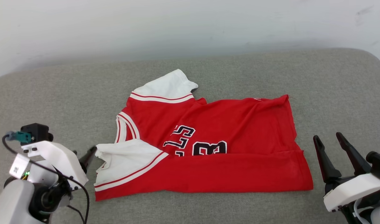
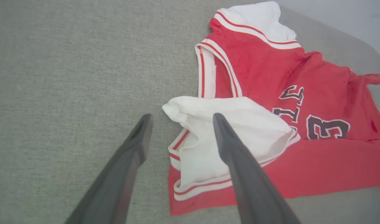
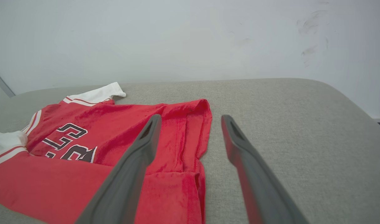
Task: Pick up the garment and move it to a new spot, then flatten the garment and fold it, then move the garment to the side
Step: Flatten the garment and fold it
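The garment lies spread on the grey cushioned surface: a bright red shirt with white sleeve ends, stripe trim and dark lettering. Its near long edge is folded up over the lettering. My left gripper is at its left end, open, fingertips over the near white sleeve and holding nothing. The left wrist view shows the garment spreading to the right of its gripper. My right gripper stands open just right of the garment's hem end, apart from it. In the right wrist view the gripper straddles the hem edge of the garment.
The grey upholstered surface runs wide to the left and right of the shirt and curves down at its right end. A pale wall stands directly behind it.
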`<state>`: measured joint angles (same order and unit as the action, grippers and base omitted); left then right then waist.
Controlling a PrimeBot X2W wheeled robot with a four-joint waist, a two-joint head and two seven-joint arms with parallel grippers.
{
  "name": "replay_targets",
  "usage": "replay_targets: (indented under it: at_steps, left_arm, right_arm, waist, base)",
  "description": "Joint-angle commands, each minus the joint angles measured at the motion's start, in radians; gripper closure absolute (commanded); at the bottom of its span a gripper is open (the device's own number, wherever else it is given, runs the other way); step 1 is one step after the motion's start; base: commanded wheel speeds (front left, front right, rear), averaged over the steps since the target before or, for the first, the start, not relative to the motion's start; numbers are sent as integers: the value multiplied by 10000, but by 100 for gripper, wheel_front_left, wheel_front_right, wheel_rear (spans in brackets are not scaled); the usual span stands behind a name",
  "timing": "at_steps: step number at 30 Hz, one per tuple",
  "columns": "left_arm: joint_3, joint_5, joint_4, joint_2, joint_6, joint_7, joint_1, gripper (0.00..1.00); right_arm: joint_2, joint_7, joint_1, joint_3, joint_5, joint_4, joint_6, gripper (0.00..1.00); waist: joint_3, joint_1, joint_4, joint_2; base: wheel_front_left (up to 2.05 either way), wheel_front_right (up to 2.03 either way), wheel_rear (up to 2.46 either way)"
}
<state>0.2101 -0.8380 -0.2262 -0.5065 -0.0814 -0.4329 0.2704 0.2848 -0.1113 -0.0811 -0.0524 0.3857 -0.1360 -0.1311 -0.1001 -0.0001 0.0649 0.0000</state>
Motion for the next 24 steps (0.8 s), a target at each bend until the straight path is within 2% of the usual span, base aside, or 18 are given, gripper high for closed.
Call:
replay_targets:
  at_steps: [1,5,9,13,18,19,20,21,24]
  left_arm:
    - [-15,-273,112,-123,-153,-636,-32,0]
    - [-161,-1078,579,-415,-809,-2397,-297,0]
    - [-204,-1437,681,-496,-1298,-3182,-565,0]
    - [-66,-1518,386,-330,-1408,-3358,-775,0]
    - [291,-1724,-90,170,-1252,-3553,-1001,0]
    - [349,-1739,-148,250,-1194,-3525,-1032,52]
    - [424,-1726,-198,294,-1150,-3507,-1066,93]
    - [472,-1710,-236,344,-1083,-3481,-1091,100]
    - [539,-1561,-218,343,-922,-3226,-1082,100]
  right_arm:
    - [-99,94,139,49,-77,125,8,0]
    - [-304,299,249,108,-215,477,8,0]
    - [-463,376,181,131,-225,634,8,0]
    - [-555,448,89,159,-105,635,8,0]
    - [-539,573,28,268,120,524,8,0]
    - [-499,675,44,298,177,477,8,0]
    - [-462,774,51,354,277,447,8,0]
    - [-442,889,74,414,367,429,8,0]
    - [-343,1537,248,614,624,370,8,0]
  waist:
    - [-69,1,80,0]
    - [-315,1,276,0]
    - [-650,1,480,0]
    - [-941,1,612,0]
    - [-1120,1,722,0]
    - [-1124,1,734,0]
    - [-1117,1,740,0]
    - [-1097,1,739,0]
    - [-982,1,683,0]
  base:
    - [0,0,0]
    - [0,0,0]
    - [0,0,0]
    - [0,0,0]
    - [0,0,0]
    - [0,0,0]
    - [0,0,0]
    - [0,0,0]
    - [0,0,0]
